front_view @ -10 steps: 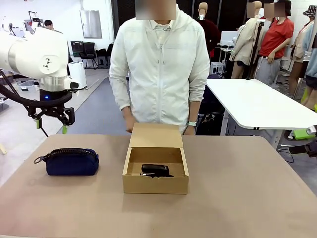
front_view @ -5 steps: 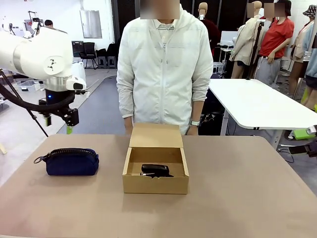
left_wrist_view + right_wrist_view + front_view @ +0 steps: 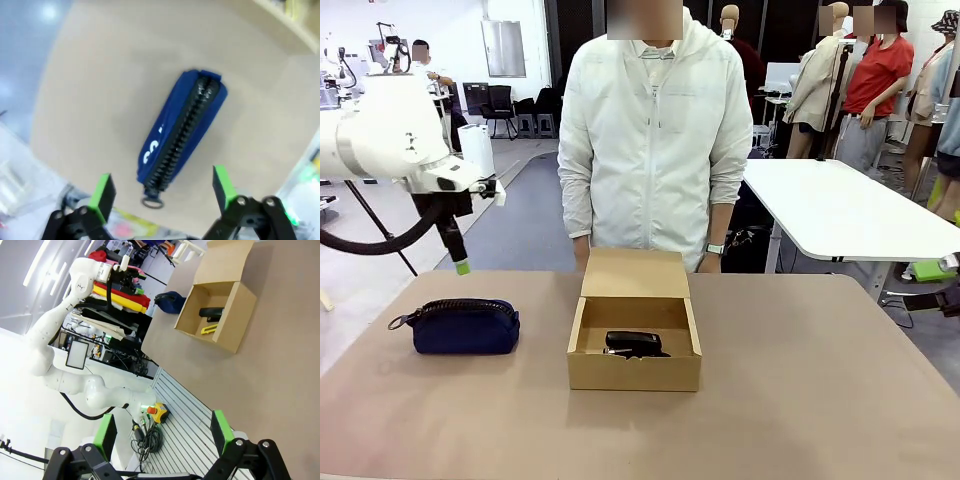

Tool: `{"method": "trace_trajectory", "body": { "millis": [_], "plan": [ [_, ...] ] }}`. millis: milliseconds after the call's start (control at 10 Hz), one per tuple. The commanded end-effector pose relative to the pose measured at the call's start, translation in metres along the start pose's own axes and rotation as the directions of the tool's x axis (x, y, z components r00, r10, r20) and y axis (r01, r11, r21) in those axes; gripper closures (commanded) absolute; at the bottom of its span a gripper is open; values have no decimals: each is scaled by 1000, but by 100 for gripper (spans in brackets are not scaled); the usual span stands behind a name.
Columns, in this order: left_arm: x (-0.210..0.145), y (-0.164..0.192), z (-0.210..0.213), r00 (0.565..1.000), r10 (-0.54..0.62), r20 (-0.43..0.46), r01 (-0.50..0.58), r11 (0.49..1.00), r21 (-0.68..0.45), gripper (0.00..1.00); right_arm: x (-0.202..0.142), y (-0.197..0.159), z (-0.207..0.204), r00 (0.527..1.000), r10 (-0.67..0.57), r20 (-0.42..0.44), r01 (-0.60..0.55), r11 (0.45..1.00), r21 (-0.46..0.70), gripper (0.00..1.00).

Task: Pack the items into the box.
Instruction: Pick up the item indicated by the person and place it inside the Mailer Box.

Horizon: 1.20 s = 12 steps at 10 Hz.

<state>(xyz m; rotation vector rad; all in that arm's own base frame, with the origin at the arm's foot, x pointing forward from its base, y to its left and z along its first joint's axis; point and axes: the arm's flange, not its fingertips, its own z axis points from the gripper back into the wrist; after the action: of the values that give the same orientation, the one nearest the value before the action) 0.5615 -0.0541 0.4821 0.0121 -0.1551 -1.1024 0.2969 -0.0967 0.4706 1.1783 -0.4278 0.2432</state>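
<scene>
The navy-blue zip pouch [image 3: 460,326] lies on the table's left side, its pull loop pointing left. My left gripper [image 3: 462,264] hangs open well above it, fingers pointing down. In the left wrist view the pouch [image 3: 182,131] lies below and between the green pads [image 3: 102,192], with the gripper [image 3: 162,190] apart from it. The brown box [image 3: 634,372] stands open mid-table, lid flap leaning back, and the black stapler [image 3: 633,343] lies inside. My right gripper [image 3: 163,432] is open, empty and far from the box [image 3: 232,302], the stapler [image 3: 212,312] and the pouch [image 3: 170,302].
A person in a white jacket [image 3: 650,140] stands at the far edge right behind the box, hands low behind its flap. The tan table [image 3: 820,380] is bare on its right half. A white table [image 3: 840,210] stands farther back on the right.
My left arm has swung right and turned its wrist, so the gripper now points down above the pouch. The pouch, box and stapler have not moved.
</scene>
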Motion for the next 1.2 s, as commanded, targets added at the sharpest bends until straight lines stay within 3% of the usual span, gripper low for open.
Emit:
{"method": "trace_trajectory", "body": {
  "millis": [0,100,200,300,400,500,600,700,1100],
  "plan": [
    [-30,4,-13,336,-896,290,940,300,-164,0,1,4,2,1000,-14,-5,14,1000,4,0],
    [-29,6,-13,328,-905,272,944,304,-129,0,1,4,2,1000,-14,-5,14,1000,4,0],
    [-23,6,-9,434,-868,240,901,415,-128,0,1,4,2,1000,-14,-5,14,1000,4,0],
    [-16,1,-14,952,-301,49,303,952,-41,0,1,4,2,1000,-14,-5,14,1000,4,0],
    [-16,1,-14,952,-301,49,303,952,-41,0,1,4,2,1000,-14,-5,14,1000,4,0],
    [-18,0,-15,887,-454,81,459,886,-57,0,1,4,2,1000,-14,-5,14,1000,4,0],
    [-16,-3,-24,908,-420,10,420,907,-32,0,1,4,2,1000,-14,-5,14,1000,4,0],
    [-18,-3,-38,910,-415,-19,412,908,-77,0,1,4,2,1000,-14,-5,14,1000,4,0],
    [-24,2,-91,911,-412,-29,403,902,-157,0,1,4,2,1000,-14,-5,14,1000,4,0]
  ]
}}
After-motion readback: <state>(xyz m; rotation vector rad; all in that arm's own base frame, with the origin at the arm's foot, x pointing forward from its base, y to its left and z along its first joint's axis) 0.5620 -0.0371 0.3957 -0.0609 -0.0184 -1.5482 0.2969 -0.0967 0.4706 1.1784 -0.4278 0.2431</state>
